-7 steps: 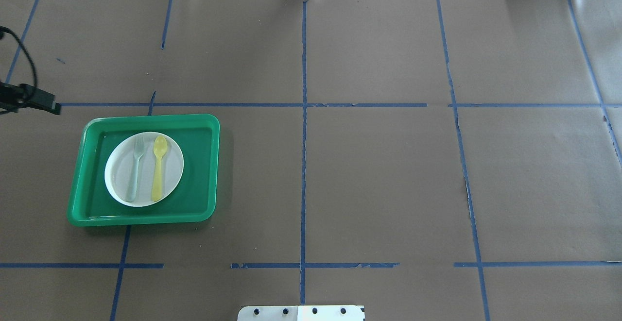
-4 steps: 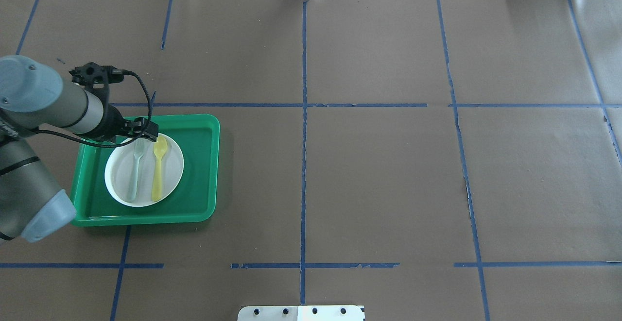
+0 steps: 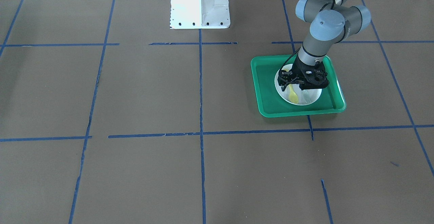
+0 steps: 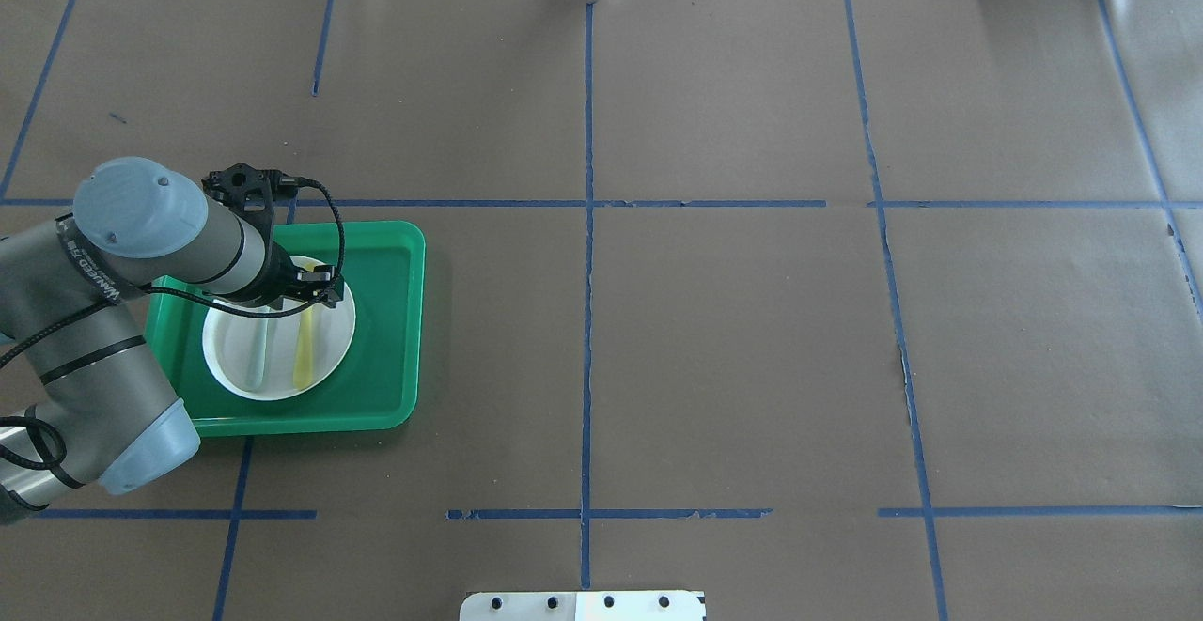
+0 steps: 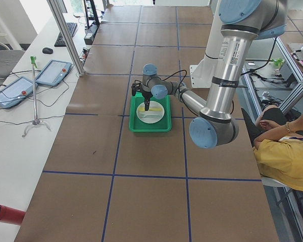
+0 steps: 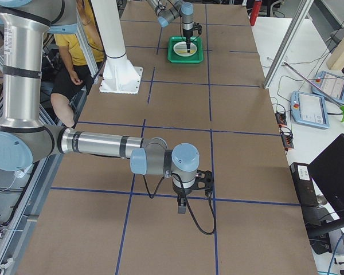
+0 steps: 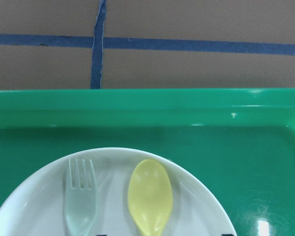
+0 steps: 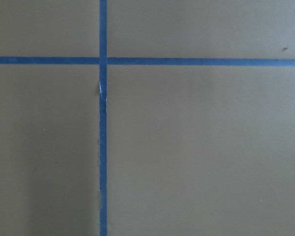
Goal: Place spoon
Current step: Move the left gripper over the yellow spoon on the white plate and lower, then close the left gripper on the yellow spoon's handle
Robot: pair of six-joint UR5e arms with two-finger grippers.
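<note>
Directly beneath the left gripper [image 3: 301, 83], the pale-yellow plastic spoon [image 7: 150, 196] lay flat on the white plate [image 7: 191, 211] inside the green tray [image 7: 137, 105]. Its bowl pointed away from the robot, and the grey-green fork [image 7: 80, 201] lay parallel just beside it. By the look of it nothing of the task was done yet: the spoon was ungrasped, so gripping, lifting, carrying and setting down all remained. The left arm was bent at the elbow, its forearm reaching over the tray's near corner and its wrist turned so the gripper pointed straight down above the plate. Its jaws seemed spread and empty, with only dark slivers showing at the wrist view's bottom edge. The right gripper [image 6: 182, 201] hung well away from the tray, pointing down at the table; whether it was spread or closed could not be told.
</note>
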